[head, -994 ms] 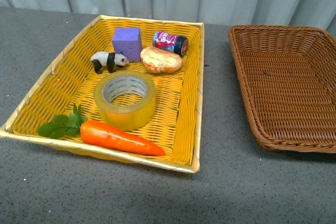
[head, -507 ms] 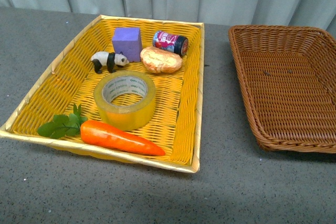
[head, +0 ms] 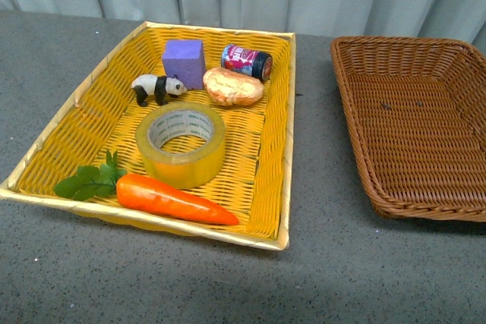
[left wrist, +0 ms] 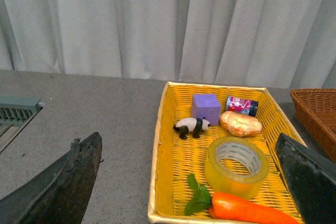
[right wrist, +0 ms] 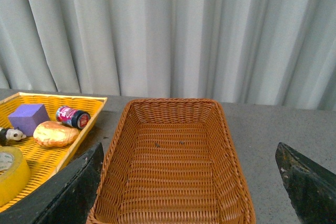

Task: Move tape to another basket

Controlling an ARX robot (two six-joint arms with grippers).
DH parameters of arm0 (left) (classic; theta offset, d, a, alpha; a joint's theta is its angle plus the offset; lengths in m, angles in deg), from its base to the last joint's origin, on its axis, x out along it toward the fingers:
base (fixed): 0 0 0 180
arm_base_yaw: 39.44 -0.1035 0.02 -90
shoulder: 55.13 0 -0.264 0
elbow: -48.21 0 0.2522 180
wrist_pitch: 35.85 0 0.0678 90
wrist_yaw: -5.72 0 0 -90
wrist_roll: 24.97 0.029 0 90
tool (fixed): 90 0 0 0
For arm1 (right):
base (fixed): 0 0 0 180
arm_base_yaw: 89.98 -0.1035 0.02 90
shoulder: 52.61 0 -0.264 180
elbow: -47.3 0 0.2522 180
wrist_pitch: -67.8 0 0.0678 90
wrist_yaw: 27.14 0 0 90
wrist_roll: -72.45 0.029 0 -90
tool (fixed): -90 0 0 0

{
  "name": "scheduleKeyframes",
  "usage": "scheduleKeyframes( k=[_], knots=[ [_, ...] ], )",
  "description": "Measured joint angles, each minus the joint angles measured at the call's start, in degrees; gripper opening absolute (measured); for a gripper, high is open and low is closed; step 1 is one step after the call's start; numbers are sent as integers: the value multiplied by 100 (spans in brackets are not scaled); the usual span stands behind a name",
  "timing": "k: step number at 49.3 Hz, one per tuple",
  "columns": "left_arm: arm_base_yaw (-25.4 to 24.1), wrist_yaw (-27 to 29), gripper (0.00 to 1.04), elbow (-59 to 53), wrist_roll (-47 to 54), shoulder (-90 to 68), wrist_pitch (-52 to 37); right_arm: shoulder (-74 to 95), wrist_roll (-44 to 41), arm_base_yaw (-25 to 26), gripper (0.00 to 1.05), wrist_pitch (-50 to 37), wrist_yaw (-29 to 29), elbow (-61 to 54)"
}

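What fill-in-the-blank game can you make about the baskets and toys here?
1. The tape lies in the left-hand basket, whose colour is ____.
2. The block beside the toy panda is ____.
3. The green leaves belong to the orange ____.
4. The right-hand basket is coloured ____.

Missing words: yellow; purple; carrot; brown.

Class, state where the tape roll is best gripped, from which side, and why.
Pinch the tape by its ring wall, one finger inside the core, one outside, descending from above: it lies flat, hole up. Avoid the near wall, crowded by the carrot.
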Motion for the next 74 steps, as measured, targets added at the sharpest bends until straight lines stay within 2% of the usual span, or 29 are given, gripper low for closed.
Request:
scheduleKeyframes(
  k=[3, 5, 7, 11, 15, 17, 26, 36, 42, 54, 74],
  knots=[
    [33, 111, 98, 13, -42, -33, 50, 0, 0, 0, 96, 0, 0, 0],
    [188, 688, 98, 151, -225, -236, 503, 0, 0, 0, 96, 0, 2, 0],
    [238, 1040, 98, 297, -424, -629, 866, 0, 0, 0, 96, 0, 0, 0],
    [107, 826, 98, 387, -990, -1788, 474, -4, 0, 2, 96, 0, 0, 0],
    [72, 588, 98, 511, -1180, -2680, -262, -4, 0, 2, 96, 0, 0, 0],
    [61, 503, 98, 715, -1351, -3598, -949, -4, 0, 2, 96, 0, 2, 0],
    [142, 269, 98, 1620, -1499, -6435, -2249, -4, 0, 2, 96, 0, 2, 0],
    [284, 98, 98, 2791, -1445, -8555, -1989, -4, 0, 2, 96, 0, 0, 0],
    [337, -68, 98, 3589, -1764, -9497, -1744, -4, 0, 2, 96, 0, 0, 0],
    [505, 46, 98, 4297, -1950, -10297, -1515, -4, 0, 2, 96, 0, 2, 0],
    [901, 15, 98, 4741, -1770, -10887, -1408, -4, 0, 2, 96, 0, 0, 0]
  ],
)
